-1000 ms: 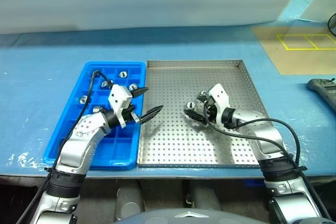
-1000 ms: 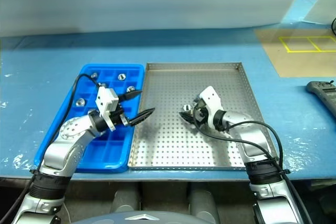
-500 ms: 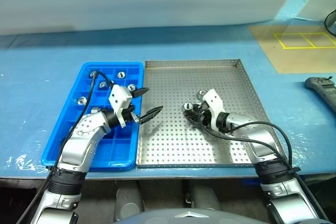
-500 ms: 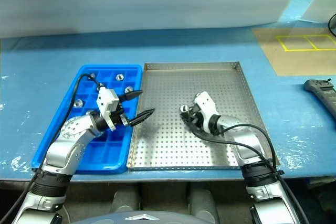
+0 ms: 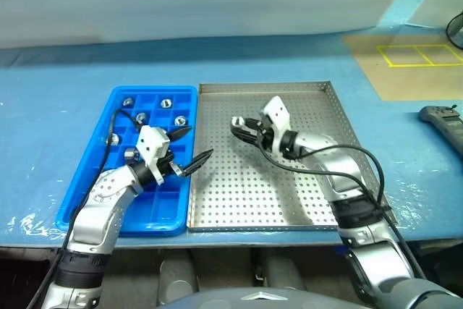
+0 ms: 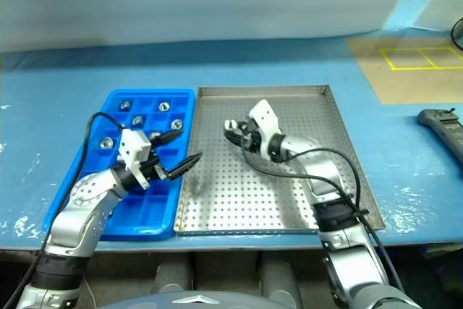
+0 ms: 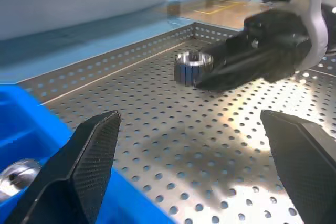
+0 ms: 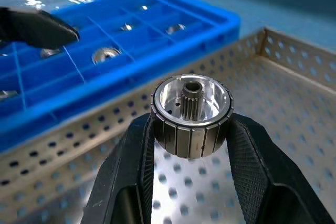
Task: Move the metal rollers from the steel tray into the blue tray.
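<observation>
Above steel tray (image 5: 318,179), clawed roller (image 8: 192,115).

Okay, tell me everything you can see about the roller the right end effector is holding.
The roller is a short, shiny silver cylinder with fine grooves down its side, a recessed face and a small toothed hub around a central hole. The right end effector is shut on it, a black finger on each side, holding it above the steel tray, on the side toward the blue tray.
</observation>
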`<state>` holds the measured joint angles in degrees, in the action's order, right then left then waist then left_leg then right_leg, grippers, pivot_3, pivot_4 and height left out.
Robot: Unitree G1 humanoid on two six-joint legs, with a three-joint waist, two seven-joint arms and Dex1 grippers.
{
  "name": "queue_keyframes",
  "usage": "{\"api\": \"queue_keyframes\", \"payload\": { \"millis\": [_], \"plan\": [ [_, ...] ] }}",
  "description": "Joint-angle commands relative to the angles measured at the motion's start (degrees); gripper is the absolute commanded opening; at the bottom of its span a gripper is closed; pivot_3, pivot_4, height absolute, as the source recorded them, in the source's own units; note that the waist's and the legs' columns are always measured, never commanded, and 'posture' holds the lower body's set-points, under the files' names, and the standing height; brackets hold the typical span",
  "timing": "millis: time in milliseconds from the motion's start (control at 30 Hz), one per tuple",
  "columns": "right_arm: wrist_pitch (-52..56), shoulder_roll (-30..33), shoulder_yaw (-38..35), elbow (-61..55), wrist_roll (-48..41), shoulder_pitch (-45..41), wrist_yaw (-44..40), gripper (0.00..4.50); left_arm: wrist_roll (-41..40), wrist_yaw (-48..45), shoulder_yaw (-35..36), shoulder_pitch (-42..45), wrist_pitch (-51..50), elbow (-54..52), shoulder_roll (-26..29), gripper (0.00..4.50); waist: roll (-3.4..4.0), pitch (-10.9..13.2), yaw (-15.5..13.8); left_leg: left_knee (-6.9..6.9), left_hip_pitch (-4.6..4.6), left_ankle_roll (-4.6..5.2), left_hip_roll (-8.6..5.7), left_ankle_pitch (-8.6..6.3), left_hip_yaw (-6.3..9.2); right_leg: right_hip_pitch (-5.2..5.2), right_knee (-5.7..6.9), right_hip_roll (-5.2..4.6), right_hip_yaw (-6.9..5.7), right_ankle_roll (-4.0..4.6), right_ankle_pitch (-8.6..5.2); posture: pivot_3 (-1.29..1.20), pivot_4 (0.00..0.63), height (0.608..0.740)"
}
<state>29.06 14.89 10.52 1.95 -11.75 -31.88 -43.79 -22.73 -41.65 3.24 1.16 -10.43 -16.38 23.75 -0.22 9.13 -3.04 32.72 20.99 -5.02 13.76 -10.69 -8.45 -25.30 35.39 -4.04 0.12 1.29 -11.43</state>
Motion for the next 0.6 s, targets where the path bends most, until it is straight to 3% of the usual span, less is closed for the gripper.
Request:
{"api": "queue_keyframes", "payload": {
  "millis": [33,267,600],
  "plan": [
    [-3.25,-1.45,1.96,3.54,-0.16,-3.23,-2.53,1.56,-1.03,2.35,2.41,-4.08,-0.42,-6.27,0.48,4.50,-0.01,0.00,-0.55,0.00,0.03,0.05,-0.02,-0.03,0.00,0.00,-0.07,-0.03,-0.02,0.00,0.00,0.18,0.150,0.740],
    [-6.59,-4.35,7.09,10.34,0.76,-8.04,-9.15,1.56,-1.08,7.43,5.11,-15.74,-1.50,-16.50,-0.19,4.50,-0.02,0.02,-2.50,-0.26,0.12,0.23,0.02,-0.14,0.01,-0.02,-0.44,-0.02,-0.14,0.00,0.00,0.32,0.150,0.740],
    [-8.70,-5.81,11.97,13.20,2.45,-10.81,-15.89,1.56,-1.05,11.35,7.68,-26.46,-0.60,-23.22,-0.84,4.50,-0.03,0.03,-5.70,-0.43,0.11,0.28,0.03,-0.17,0.03,-0.02,-0.60,-0.02,-0.18,-0.01,0.00,0.44,0.150,0.740]
  ]
}}
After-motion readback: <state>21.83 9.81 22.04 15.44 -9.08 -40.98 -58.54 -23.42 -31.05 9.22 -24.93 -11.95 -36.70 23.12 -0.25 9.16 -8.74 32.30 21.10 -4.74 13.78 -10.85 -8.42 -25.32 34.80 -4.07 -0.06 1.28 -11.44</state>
